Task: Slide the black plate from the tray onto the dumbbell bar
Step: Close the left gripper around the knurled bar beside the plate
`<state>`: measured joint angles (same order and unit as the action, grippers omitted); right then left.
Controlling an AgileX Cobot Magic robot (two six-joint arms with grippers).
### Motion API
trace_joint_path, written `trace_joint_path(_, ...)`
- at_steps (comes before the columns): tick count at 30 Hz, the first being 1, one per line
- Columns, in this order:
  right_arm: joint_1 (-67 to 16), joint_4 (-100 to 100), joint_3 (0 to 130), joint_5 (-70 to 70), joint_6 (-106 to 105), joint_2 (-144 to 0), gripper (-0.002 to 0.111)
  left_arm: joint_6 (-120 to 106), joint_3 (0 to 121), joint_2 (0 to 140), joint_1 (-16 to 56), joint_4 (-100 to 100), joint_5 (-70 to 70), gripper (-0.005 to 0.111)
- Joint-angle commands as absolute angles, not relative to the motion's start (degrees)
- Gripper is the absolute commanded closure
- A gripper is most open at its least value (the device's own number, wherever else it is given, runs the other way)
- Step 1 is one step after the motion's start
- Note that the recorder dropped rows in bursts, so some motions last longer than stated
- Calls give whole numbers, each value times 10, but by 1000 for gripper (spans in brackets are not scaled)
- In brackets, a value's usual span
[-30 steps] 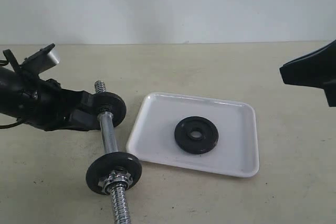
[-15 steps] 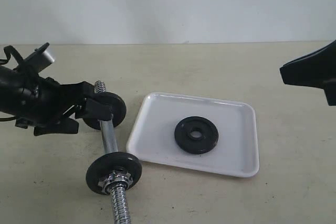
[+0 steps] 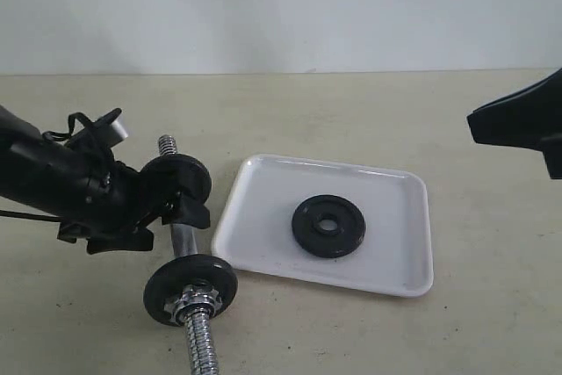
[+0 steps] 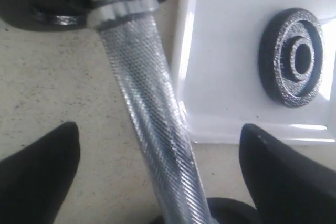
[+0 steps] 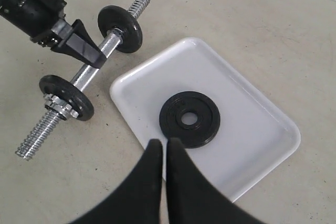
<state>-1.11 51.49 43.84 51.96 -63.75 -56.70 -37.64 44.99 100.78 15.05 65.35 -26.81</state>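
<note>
The black plate lies flat in the middle of the white tray, apart from both grippers. The dumbbell bar rests on the table left of the tray, with a black disc near its far end and another near its front end, held by a silver star nut. My left gripper is open and straddles the knurled shaft between the two discs; its fingers stand clear of the metal. My right gripper hangs shut high up, to the right of the tray, with nothing in it.
The bar's threaded front end points toward the table's front edge. A white wall stands behind the beige table. The left arm's body lies low over the table, left of the bar.
My left gripper has opened wide and moved from beside the far disc to the shaft between the two discs. The right arm, plate and tray have not moved.
</note>
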Motion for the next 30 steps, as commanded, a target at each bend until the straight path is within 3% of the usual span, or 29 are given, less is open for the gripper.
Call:
trace_joint_path(1, -11, 516, 442, 526, -635, -567, 108, -377, 453, 1019, 154, 666, -242, 29)
trace_joint_path(18, -11, 516, 442, 520, -634, -567, 108, -425, 453, 1027, 154, 735, -233, 29)
trace_joint_path(30, -11, 516, 442, 520, -633, -567, 108, -433, 453, 1027, 200, 738, -156, 29)
